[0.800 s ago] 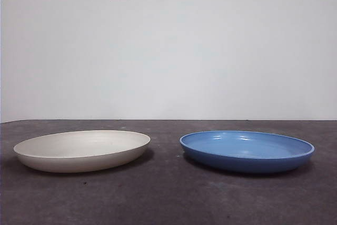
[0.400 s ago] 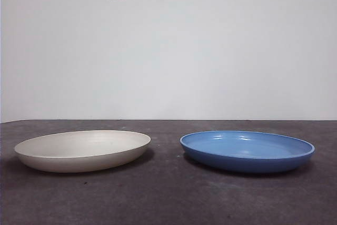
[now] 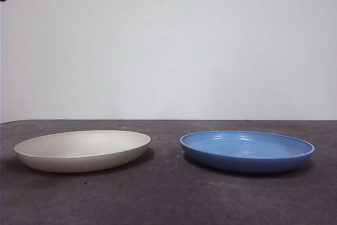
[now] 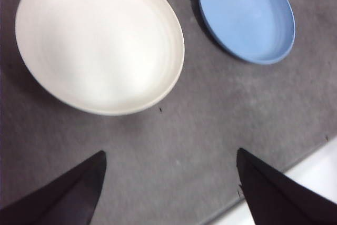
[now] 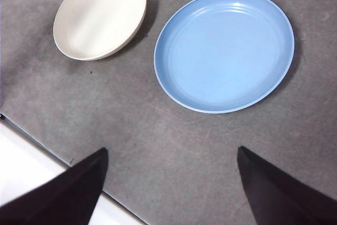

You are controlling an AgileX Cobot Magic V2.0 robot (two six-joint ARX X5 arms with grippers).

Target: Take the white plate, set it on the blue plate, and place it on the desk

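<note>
Hovering left pincer [image 4: 168, 183] spread above white plate [image 4: 100, 40]; rigid, probably slick — pinch your low rim nearest worktop [image 4: 210, 114] edge.

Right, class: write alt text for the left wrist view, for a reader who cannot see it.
A white plate and a blue plate sit apart on a dark grey desk, both empty. The left claw hangs above the desk short of the white plate, its two black jaws wide open and holding nothing.
</note>
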